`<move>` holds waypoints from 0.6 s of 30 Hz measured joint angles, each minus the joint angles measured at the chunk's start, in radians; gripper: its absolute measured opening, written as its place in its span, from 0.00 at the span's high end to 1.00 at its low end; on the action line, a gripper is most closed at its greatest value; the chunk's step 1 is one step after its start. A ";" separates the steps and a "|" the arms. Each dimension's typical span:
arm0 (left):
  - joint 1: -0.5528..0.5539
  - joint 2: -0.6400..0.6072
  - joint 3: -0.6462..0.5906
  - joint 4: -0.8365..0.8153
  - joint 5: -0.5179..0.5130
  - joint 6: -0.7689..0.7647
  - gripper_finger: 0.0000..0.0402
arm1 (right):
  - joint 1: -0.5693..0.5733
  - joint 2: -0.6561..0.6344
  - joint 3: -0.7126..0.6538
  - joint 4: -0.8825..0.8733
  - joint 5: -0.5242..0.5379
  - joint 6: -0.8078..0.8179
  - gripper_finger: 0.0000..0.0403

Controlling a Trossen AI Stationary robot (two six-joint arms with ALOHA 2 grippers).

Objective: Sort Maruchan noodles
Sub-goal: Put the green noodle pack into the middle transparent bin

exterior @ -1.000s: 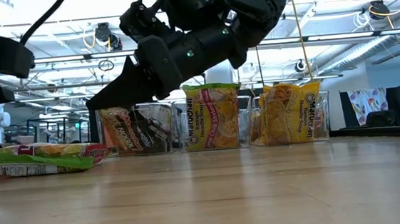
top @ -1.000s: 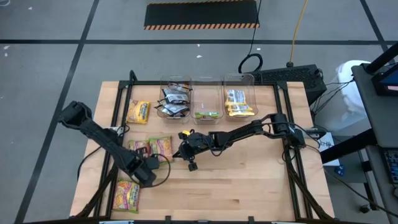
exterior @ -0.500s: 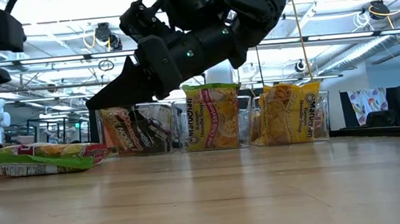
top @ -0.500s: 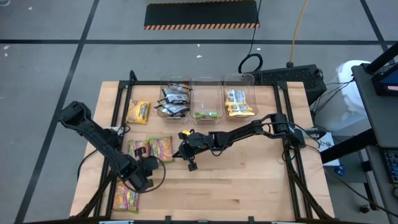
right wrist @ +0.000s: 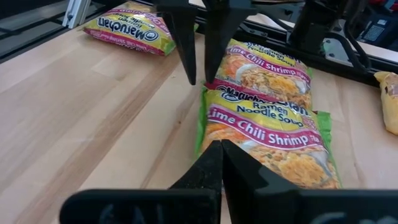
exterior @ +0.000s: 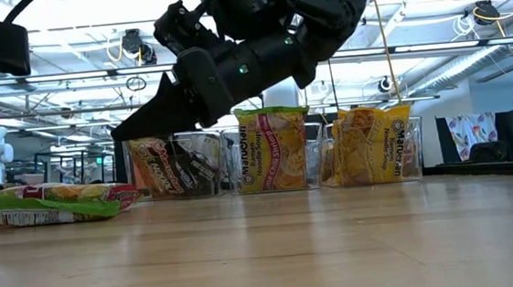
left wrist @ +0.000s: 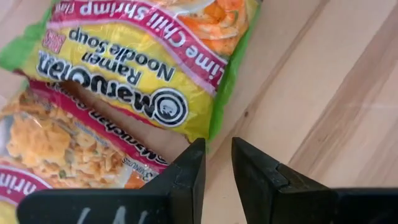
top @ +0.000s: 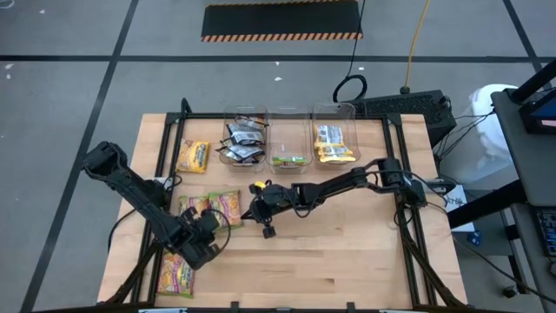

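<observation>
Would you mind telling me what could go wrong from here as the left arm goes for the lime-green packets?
1. The two lime-green packets overlap, so the left end effector, fingers narrowly apart above their edge, might lift both or drag one.
2. The right end effector, shut, hovers close over the same packets; the arms may collide.
3. The middle bin lies beyond the right arm, so the carry path looks obstructed.

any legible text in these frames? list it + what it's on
"Maruchan Ramen Noodle Soup", "Lime Chili Shrimp": near green packet.
"Maruchan Ramen Noodle Soup", "Lime Chili Shrimp" partly cut off, seen upside down: packet ahead of left tool.
"Maruchan", partly: far packet.
"Maruchan", sideways: yellow packet in bin.
Small print elsewhere: too blurred.
</observation>
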 joint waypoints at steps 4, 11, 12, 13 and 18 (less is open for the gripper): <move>0.000 0.000 0.000 -0.001 0.002 -0.038 0.79 | -0.004 0.000 0.000 0.002 0.000 0.000 1.00; 0.002 0.000 -0.031 0.009 0.002 -0.154 0.79 | -0.006 0.000 0.000 0.003 0.000 0.000 1.00; 0.002 0.000 -0.040 0.017 0.002 -0.168 0.79 | -0.006 0.000 0.000 0.003 0.000 0.000 1.00; 0.002 0.000 -0.048 0.029 0.002 -0.177 0.79 | -0.006 0.001 0.000 0.003 0.000 0.000 1.00; 0.002 0.000 -0.071 0.082 -0.012 -0.161 0.79 | -0.006 0.001 0.000 0.003 0.000 0.000 1.00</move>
